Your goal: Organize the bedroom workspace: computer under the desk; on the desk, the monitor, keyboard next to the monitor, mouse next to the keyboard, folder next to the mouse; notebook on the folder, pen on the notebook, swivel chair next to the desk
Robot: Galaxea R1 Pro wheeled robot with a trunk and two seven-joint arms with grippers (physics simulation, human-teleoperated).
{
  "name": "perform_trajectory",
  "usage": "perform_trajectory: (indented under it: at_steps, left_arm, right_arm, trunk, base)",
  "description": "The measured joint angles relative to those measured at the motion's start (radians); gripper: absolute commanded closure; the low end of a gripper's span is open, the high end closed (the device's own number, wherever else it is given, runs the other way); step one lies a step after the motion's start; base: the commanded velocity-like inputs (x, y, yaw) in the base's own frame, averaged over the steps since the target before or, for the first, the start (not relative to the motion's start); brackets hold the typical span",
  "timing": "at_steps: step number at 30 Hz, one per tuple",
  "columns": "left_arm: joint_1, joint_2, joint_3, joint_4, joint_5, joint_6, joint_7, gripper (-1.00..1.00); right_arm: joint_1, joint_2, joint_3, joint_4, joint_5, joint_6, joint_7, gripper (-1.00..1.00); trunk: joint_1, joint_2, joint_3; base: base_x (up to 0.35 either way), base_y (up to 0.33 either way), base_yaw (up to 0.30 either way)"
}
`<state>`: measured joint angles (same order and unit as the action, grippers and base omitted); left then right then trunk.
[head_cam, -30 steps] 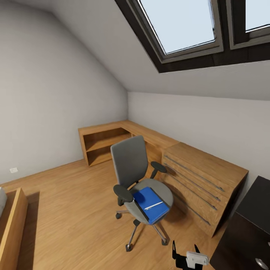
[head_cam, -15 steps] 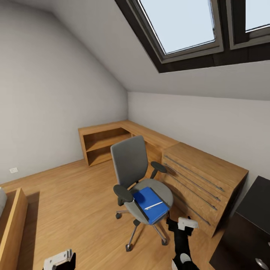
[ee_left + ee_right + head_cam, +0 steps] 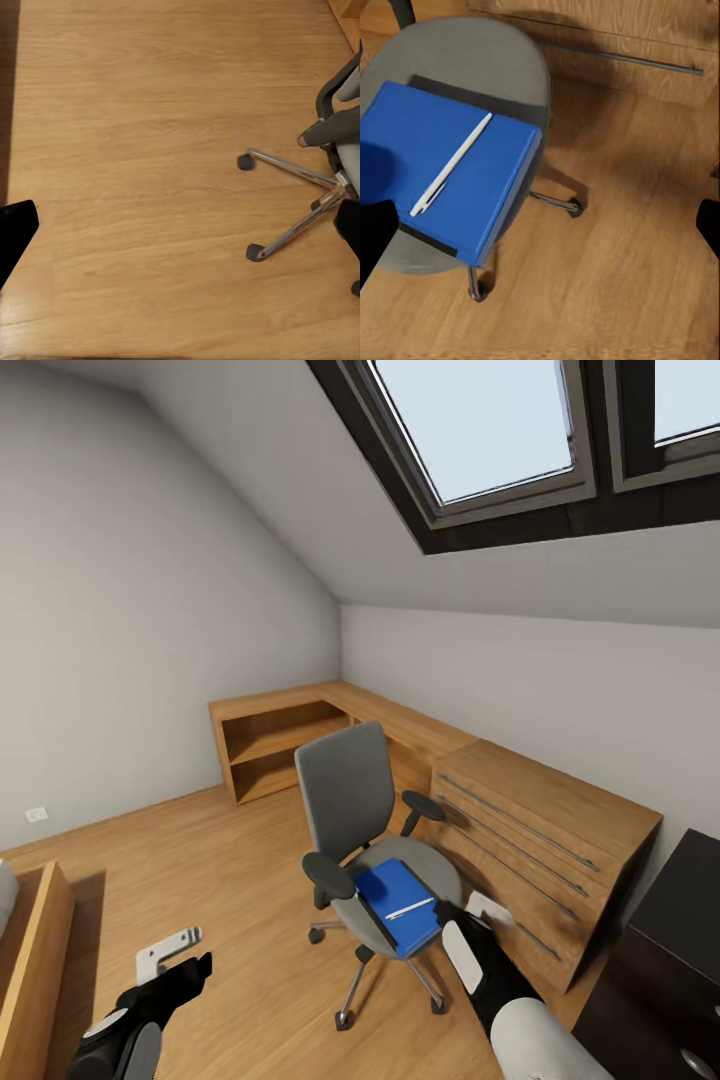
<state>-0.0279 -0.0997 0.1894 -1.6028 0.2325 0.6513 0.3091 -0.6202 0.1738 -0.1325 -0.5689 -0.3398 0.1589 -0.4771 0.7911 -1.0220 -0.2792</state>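
Right wrist view: bright-blue folder point(image 3: 442, 169)

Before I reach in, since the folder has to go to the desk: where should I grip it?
Grip the folder at the corner overhanging the swivel chair seat's front edge, coming from the right; fingers can close above and below there. The pen lies loose on top, so keep it level.

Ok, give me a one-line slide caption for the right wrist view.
White pen lying on the blue folder on the swivel chair seat, wooden drawers beyond.
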Motion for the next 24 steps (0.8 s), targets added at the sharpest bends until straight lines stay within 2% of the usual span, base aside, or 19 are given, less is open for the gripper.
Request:
perform_trajectory:
  at_steps: [2,8,14,16,20,24]
  left_arm:
    - [-0.003,0.0,0.003,0.001,0.003,0.003,0.009,-1.0]
    - [-0.005,0.0,0.009,0.002,0.006,0.006,0.015,-1.0]
    - [-0.005,0.001,0.011,0.001,0.007,0.006,0.017,-1.0]
    - [-0.005,0.001,0.012,0.001,0.007,0.006,0.017,-1.0]
    - [-0.005,0.001,0.023,0.001,0.007,0.006,0.018,-1.0]
    - [-0.005,0.001,0.042,0.001,0.007,0.006,0.018,-1.0]
  right_arm:
    - [-0.003,0.0,0.003,0.009,-0.012,0.01,-0.046,-1.0]
    - [-0.006,0.0,0.002,0.021,-0.043,0.016,-0.085,-1.0]
    - [-0.007,0.0,0.002,0.025,-0.153,0.015,-0.107,-1.0]
    - [-0.007,0.0,0.003,0.025,-0.168,0.013,-0.125,-1.0]
    - [-0.007,0.0,0.004,0.025,-0.188,0.007,-0.2,-1.0]
    - [-0.007,0.0,0.006,0.025,-0.201,-0.026,-0.316,-1.0]
  trunk:
    - [0.0,0.0,0.0]
    - [0.0,0.0,0.0]
    - [0.0,0.0,0.0]
    - [0.0,0.0,0.0]
    - [0.0,0.0,0.0]
    - [0.0,0.0,0.0]
  base:
    - [0.0,0.0,0.0]
    - [0.0,0.0,0.0]
    - [0.0,0.0,0.0]
    - [0.0,0.0,0.0]
    - [0.0,0.0,0.0]
    - [0.0,0.0,0.0]
